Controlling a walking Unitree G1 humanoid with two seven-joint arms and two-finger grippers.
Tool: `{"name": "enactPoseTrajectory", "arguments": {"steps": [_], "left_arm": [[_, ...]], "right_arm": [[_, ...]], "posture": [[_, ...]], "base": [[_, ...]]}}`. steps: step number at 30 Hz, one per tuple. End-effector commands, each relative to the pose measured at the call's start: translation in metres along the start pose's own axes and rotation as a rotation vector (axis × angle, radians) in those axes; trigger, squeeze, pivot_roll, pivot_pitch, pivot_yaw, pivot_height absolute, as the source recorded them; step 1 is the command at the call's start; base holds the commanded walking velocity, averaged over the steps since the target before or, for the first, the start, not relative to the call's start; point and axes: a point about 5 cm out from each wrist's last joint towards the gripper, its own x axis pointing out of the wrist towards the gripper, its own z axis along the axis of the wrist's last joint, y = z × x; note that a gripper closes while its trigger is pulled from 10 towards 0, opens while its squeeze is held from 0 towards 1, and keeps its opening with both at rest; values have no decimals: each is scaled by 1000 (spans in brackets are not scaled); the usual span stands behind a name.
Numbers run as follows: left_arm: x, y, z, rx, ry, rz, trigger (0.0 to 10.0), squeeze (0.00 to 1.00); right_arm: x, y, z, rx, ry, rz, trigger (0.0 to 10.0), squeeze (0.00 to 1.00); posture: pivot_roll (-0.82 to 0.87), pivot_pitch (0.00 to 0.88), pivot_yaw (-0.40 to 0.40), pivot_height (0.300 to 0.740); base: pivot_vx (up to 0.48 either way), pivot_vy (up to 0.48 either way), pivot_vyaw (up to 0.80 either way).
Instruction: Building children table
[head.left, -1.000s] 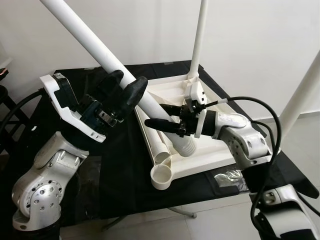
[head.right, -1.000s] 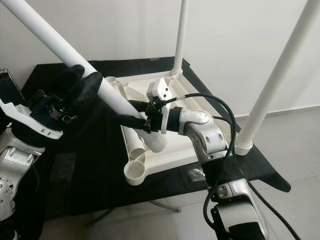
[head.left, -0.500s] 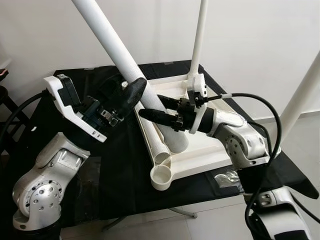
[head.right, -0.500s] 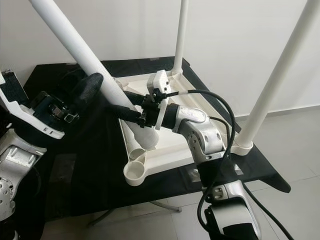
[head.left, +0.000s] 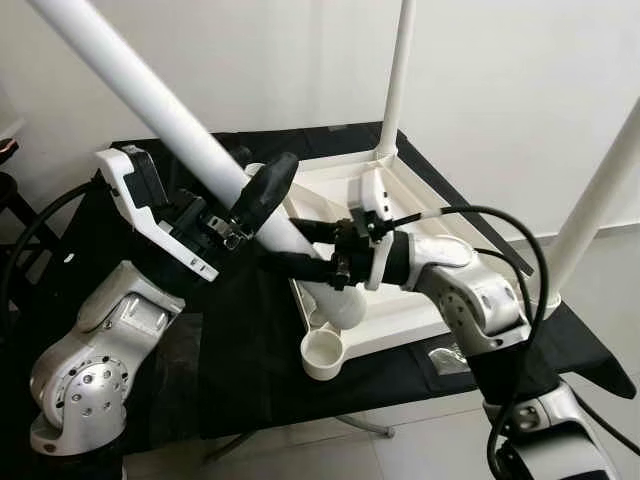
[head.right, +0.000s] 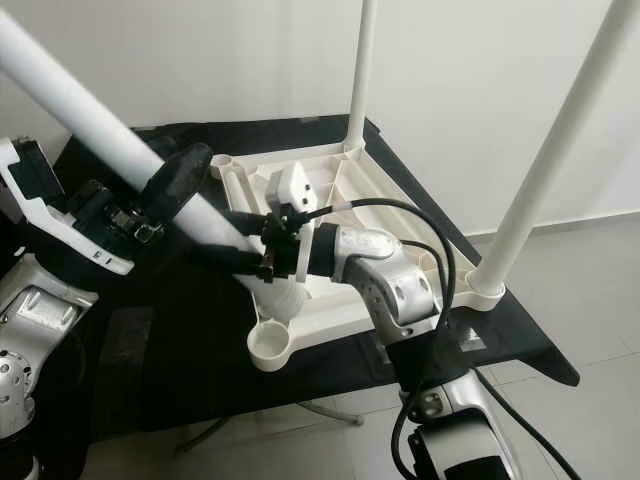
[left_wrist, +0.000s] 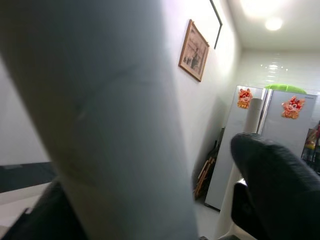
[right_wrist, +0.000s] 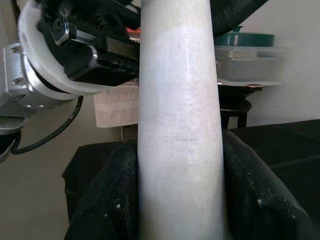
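The left gripper (head.left: 240, 215) was open around, and the right gripper (head.left: 310, 250) was clamped on, the loose table leg (head.left: 180, 130), which slanted up to the left with its foot beside the empty corner socket (head.left: 322, 352). The upturned white tabletop (head.left: 400, 300) lay on a black-draped table (head.left: 240, 350) against a white wall (head.left: 500, 90), two legs already standing. Half a second before, the leg had stood steeper, its foot farther back along the frame.

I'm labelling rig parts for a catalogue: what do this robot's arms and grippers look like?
Both arms are silver metal with rounded, bolted joint housings. The right arm trails looping black cables. The left gripper and right gripper each have two long black fingers; a white bracket sits at each wrist, with dark mechanism exposed on the left.
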Motion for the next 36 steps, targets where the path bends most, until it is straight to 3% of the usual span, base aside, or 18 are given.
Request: {"name": "enactPoseTrajectory", "arguments": {"steps": [1,16,17,18,19,27,28,29,36], "left_arm": [[1,-2,-2,-12,13,-18,0,0],[1,-6,0,-57,5,-43,0,0],[1,-7,2,-48,12,-56,0,0],[1,-7,2,-48,12,-56,0,0],[2,-8,4,-28,30,-79,0,0],[6,-22,9,58,141,-255,0,0],[8,-25,9,74,173,-303,0,0],[11,-29,9,88,201,-355,0,0],[18,-38,1,120,283,-466,0,0]], "right_arm": [[4,4,0,-8,8,12,10000,0],[2,3,-5,-14,44,-4,10000,0],[0,3,-5,24,34,16,10000,231],[0,3,-5,24,34,16,10000,231],[-3,4,-5,38,44,52,10000,1000],[-14,9,-13,-7,189,202,10000,1000],[-15,10,-16,-12,237,235,10000,875],[-11,10,-20,-17,277,256,10000,0],[7,10,-27,-7,321,262,10000,0]], "posture": [[-11,10,22,740],[-8,15,19,740],[-8,15,19,740],[-8,15,19,740],[-4,14,17,740],[-2,14,10,740],[-3,13,8,740],[-6,12,8,740],[-7,10,9,740]], "base": [[0,0,0],[0,0,0],[0,0,0],[0,0,0],[0,0,0],[0,0,0],[0,0,0],[0,0,0],[0,0,0]]}}
